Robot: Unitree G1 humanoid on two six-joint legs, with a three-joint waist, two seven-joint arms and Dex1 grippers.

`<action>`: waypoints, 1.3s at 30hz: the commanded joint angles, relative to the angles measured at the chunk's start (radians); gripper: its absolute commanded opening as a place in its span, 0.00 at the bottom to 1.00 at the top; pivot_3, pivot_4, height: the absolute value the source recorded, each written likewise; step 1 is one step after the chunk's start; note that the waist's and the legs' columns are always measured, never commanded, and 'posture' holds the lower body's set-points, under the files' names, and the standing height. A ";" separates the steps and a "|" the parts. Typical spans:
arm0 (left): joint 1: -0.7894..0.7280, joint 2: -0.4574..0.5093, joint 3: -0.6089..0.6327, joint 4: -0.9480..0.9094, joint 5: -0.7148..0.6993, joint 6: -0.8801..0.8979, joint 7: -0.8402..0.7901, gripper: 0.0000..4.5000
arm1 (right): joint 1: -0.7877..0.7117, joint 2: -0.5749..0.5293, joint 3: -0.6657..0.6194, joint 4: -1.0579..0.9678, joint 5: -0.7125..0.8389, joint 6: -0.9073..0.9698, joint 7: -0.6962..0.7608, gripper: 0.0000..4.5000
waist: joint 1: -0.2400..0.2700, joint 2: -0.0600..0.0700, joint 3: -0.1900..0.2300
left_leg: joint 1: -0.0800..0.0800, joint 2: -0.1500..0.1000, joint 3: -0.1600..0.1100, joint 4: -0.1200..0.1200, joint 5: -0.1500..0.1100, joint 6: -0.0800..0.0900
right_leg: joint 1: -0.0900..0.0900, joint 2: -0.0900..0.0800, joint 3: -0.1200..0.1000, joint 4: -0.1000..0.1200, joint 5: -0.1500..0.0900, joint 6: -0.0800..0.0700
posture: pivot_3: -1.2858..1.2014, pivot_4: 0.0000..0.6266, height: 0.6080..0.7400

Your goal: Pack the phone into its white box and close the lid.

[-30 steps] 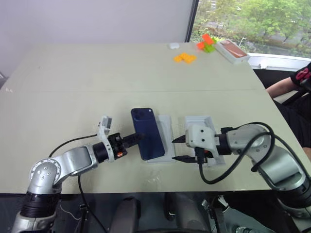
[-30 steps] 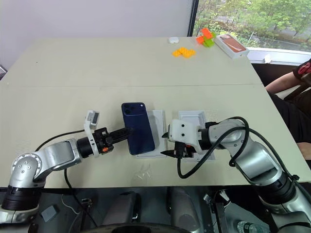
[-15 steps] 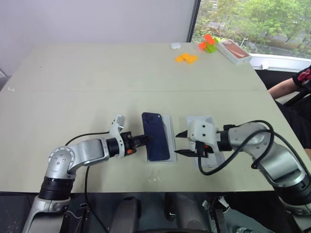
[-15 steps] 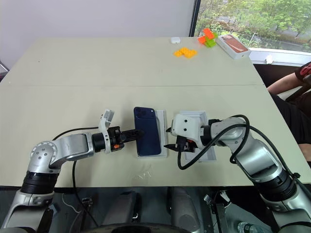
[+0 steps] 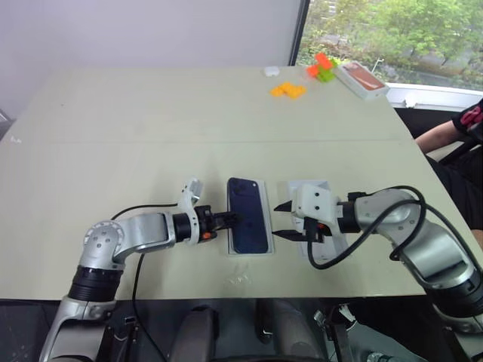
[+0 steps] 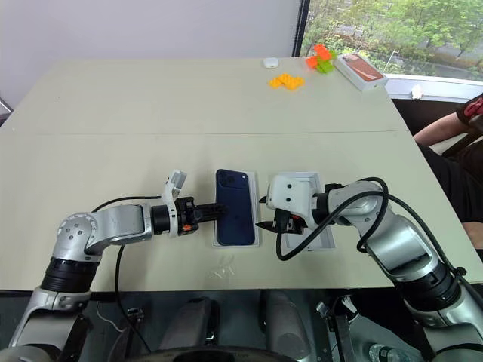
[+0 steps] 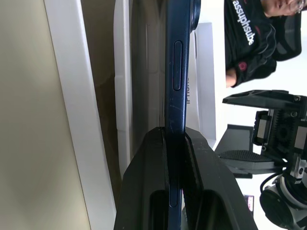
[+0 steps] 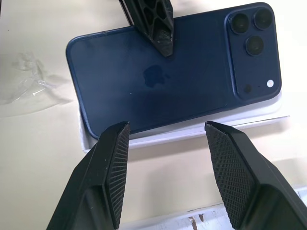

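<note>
The phone (image 5: 250, 215) is held back-up over the white box (image 5: 264, 217) near the front of the counter (image 5: 151, 128), its long left edge clamped between the closed jaws of the left gripper (image 5: 227, 219). The right gripper (image 5: 281, 221) is seen just beside the right edge of the phone, its jaws apart and empty, and the lid (image 5: 326, 230) is largely hidden beneath that hand
</note>
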 commanded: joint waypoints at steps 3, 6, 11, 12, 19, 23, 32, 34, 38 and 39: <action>-0.027 -0.002 0.012 -0.012 -0.022 0.004 -0.011 0.28 | -0.021 -0.012 -0.002 -0.015 -0.003 -0.013 -0.005 0.59 | 0.000 0.000 0.000 | 0.000 0.000 0.000 0.000 0.000 0.000 | 0.000 0.000 0.000 0.000 0.000 0.000 | 0.52 0.24 1.00; -0.026 0.000 0.023 -0.024 -0.022 0.002 -0.016 0.62 | -0.023 -0.012 0.000 -0.016 -0.004 -0.012 -0.005 0.59 | 0.000 0.000 0.000 | 0.000 0.000 0.000 0.000 0.000 0.000 | 0.000 0.000 0.000 0.000 0.000 0.000 | 0.52 0.24 1.00; -0.017 0.036 0.054 -0.059 -0.022 0.012 -0.061 0.84 | -0.028 -0.008 0.005 -0.012 -0.005 -0.013 -0.008 0.59 | -0.003 0.000 0.000 | 0.001 0.000 0.000 0.000 0.000 0.000 | 0.000 0.000 0.000 0.001 0.000 0.000 | 0.52 0.24 1.00; -0.014 0.051 0.058 -0.065 -0.022 0.016 -0.070 0.84 | -0.028 -0.008 0.006 -0.011 -0.004 -0.013 -0.010 0.59 | -0.003 0.000 0.000 | 0.001 0.000 0.000 0.000 0.000 0.000 | 0.000 0.000 0.000 0.001 0.000 0.000 | 0.52 0.24 1.00; -0.008 0.186 0.068 -0.113 -0.022 0.046 -0.166 0.84 | -0.033 -0.002 0.012 -0.005 -0.005 -0.018 -0.015 0.59 | -0.003 0.000 0.000 | 0.001 0.000 0.000 0.000 0.000 0.000 | -0.001 0.000 0.000 0.003 0.000 0.000 | 0.52 0.24 1.00; 0.021 0.276 0.078 -0.141 -0.022 0.039 -0.200 0.84 | -0.035 0.001 0.014 -0.001 -0.005 -0.021 -0.020 0.59 | -0.003 0.000 0.000 | 0.001 0.000 0.000 0.001 0.000 0.000 | -0.001 0.000 0.000 0.003 0.000 0.000 | 0.52 0.24 1.00; 0.110 0.302 0.252 -0.244 0.430 -0.244 -0.340 0.84 | -0.060 0.035 0.017 0.041 -0.021 -0.016 -0.070 0.59 | -0.003 0.000 0.000 | 0.001 0.000 0.002 0.001 0.000 0.000 | -0.002 0.000 0.001 0.004 -0.002 0.002 | 0.52 0.24 1.00; 0.159 0.299 0.252 -0.317 0.635 -0.354 -0.405 0.84 | -0.068 0.048 0.016 0.060 -0.028 -0.018 -0.084 0.59 | -0.003 0.000 0.000 | 0.000 0.000 0.003 0.001 0.000 0.000 | -0.002 0.000 0.001 0.004 -0.001 0.000 | 0.52 0.24 1.00; 0.252 0.339 0.183 -0.381 0.862 -0.409 -0.568 0.84 | -0.075 0.055 0.016 0.075 -0.033 -0.028 -0.089 0.59 | -0.004 0.000 0.000 | 0.000 0.000 0.004 0.000 0.000 0.000 | -0.002 0.000 0.001 0.002 0.000 0.000 | 0.52 0.24 1.00; 0.270 0.341 0.178 -0.388 0.893 -0.418 -0.602 0.84 | -0.075 0.057 0.015 0.077 -0.033 -0.030 -0.091 0.59 | -0.004 0.000 0.000 | -0.001 0.000 0.004 0.000 0.000 0.000 | -0.002 0.000 0.001 0.001 -0.001 0.000 | 0.52 0.24 1.00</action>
